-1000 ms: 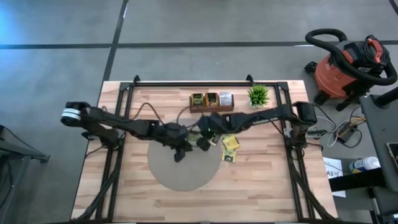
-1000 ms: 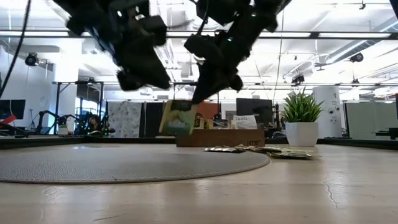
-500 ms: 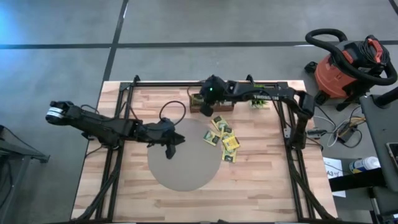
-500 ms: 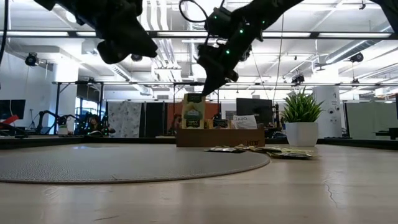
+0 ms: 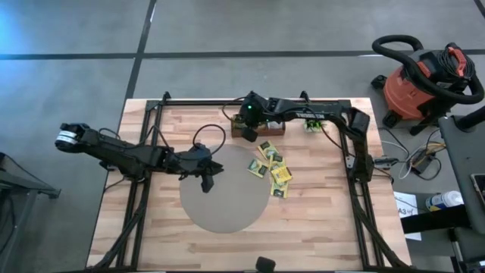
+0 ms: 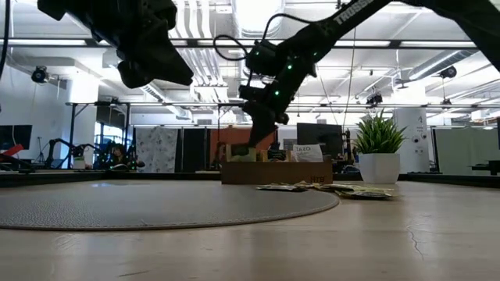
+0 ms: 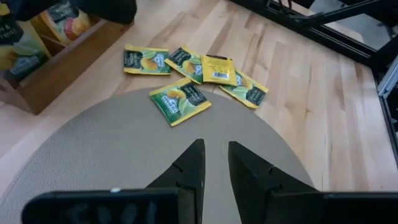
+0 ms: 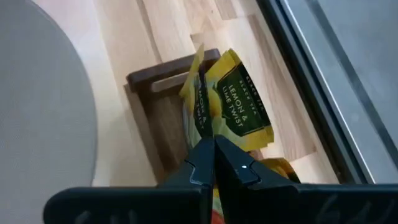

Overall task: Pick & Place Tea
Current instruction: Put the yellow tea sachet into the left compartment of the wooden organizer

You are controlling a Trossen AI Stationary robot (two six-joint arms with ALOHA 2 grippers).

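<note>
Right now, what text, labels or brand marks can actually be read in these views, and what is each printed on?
"LEMON & LIME TWIST": on the yellow tea sachet pinched in the right gripper at the wooden tray.
"TROSSEN", partly legible: on the right arm in the low view.
Labels on the loose sachets on the table: too small to read.
White card in the tray: blurred.
</note>
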